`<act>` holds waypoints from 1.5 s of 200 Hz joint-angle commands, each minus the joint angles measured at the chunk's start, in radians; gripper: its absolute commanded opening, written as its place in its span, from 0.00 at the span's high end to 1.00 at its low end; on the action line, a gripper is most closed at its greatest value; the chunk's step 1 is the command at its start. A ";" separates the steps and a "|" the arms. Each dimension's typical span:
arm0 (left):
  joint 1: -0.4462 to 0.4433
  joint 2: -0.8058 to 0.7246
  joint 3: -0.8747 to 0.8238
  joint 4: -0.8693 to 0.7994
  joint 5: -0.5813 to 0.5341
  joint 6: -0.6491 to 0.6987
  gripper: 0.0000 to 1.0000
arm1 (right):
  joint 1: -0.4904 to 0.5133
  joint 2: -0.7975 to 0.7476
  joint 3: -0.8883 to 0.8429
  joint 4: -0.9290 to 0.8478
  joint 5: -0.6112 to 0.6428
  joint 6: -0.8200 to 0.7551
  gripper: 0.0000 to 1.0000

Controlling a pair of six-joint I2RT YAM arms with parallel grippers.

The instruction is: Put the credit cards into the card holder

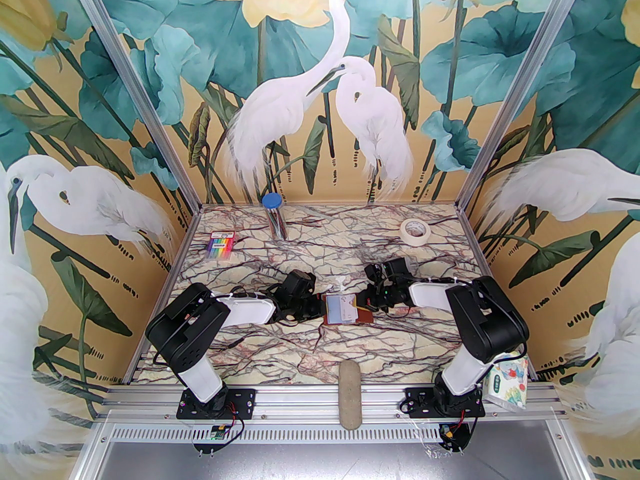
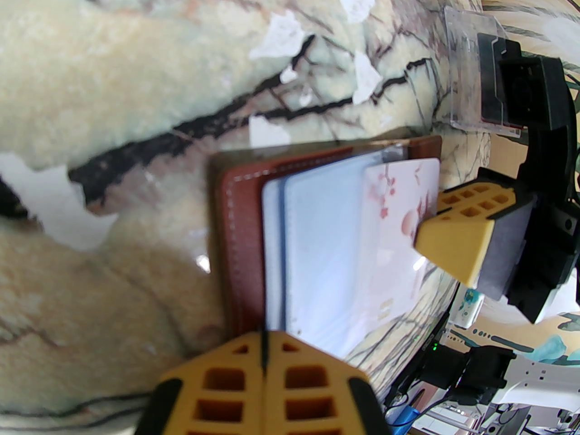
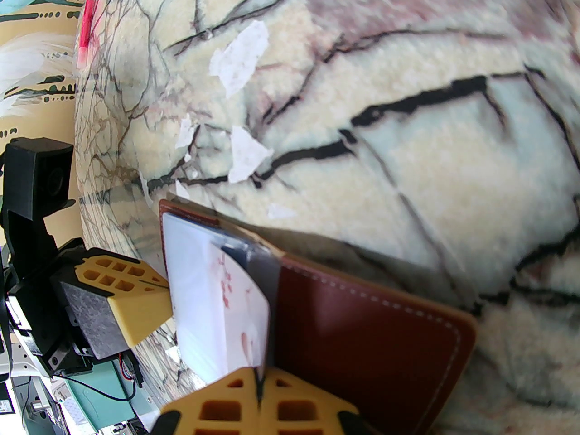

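The card holder (image 1: 364,315), reddish-brown leather with pale bluish sleeves, lies open mid-table between my two grippers. My left gripper (image 1: 320,308) is shut at its left edge, the closed fingertips (image 2: 265,369) pinching where leather (image 2: 240,243) meets the sleeves. A whitish credit card (image 2: 398,224) with pink blossoms lies partly over the sleeves. My right gripper (image 1: 368,308) is shut on that card's outer edge; its yellow finger (image 2: 453,238) overlaps the edge. In the right wrist view the card (image 3: 235,297) leans beside the holder's raised brown flap (image 3: 362,329), above my shut right gripper (image 3: 258,397).
A clear plastic case (image 1: 340,284) lies behind my right gripper. A rainbow pen pack (image 1: 220,245), a blue-lidded tube (image 1: 274,215) and a tape roll (image 1: 416,230) sit at the back. A grey oblong pad (image 1: 350,385) and a tissue pack (image 1: 507,380) are at the near edge.
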 commanded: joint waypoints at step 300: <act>-0.002 0.042 -0.044 -0.167 -0.110 -0.007 0.96 | 0.048 -0.006 0.027 -0.101 0.093 -0.011 0.86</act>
